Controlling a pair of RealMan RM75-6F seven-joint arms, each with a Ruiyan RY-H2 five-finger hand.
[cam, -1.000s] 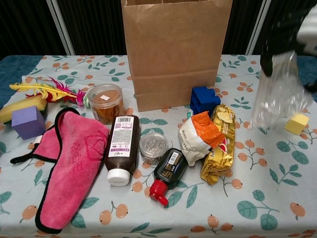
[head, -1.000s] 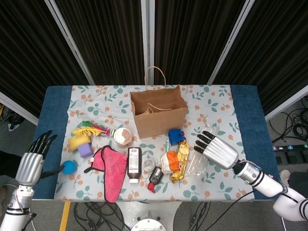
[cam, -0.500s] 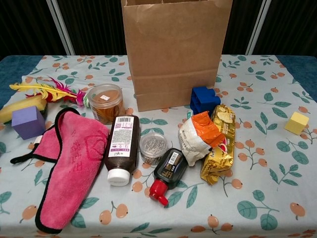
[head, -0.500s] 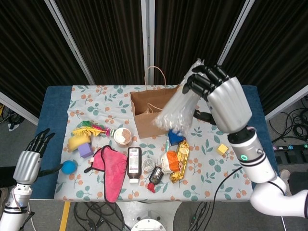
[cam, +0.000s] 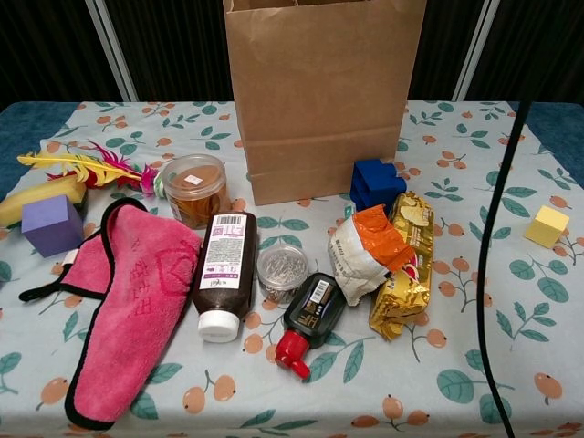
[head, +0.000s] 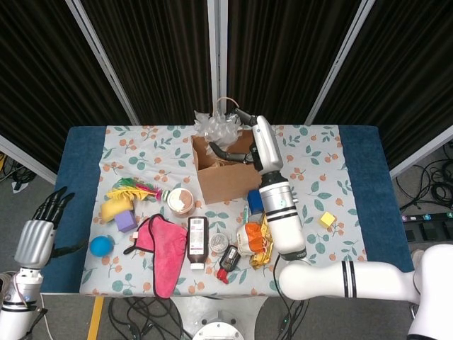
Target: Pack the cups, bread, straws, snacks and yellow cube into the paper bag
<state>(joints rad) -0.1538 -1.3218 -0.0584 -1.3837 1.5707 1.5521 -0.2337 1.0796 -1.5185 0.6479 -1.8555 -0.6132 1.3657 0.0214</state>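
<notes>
The brown paper bag [head: 233, 177] [cam: 324, 100] stands upright at the table's back middle. My right hand [head: 230, 151] reaches over its mouth from the right and holds a clear plastic sleeve of cups [head: 215, 127], which hangs crumpled above the rim. The yellow cube [head: 327, 219] [cam: 547, 225] lies to the right. A gold snack packet [head: 266, 237] [cam: 406, 265] and an orange-white packet [head: 248, 238] [cam: 358, 252] lie in front of the bag. My left hand [head: 35, 239] hangs open off the table's left edge.
A lidded cup of brown stuff [cam: 192, 189], dark bottle [cam: 223, 274], pink cloth [cam: 128, 310], tin of clips [cam: 282, 270], red-capped bottle [cam: 308, 321], blue block [cam: 375, 183], purple cube [cam: 52, 224] and feathers [cam: 87, 167] lie around. A black cable [cam: 491, 274] crosses the chest view.
My right arm has swung from the table's right side up over the bag's mouth, carrying the plastic sleeve with it. The left hand has barely moved.
</notes>
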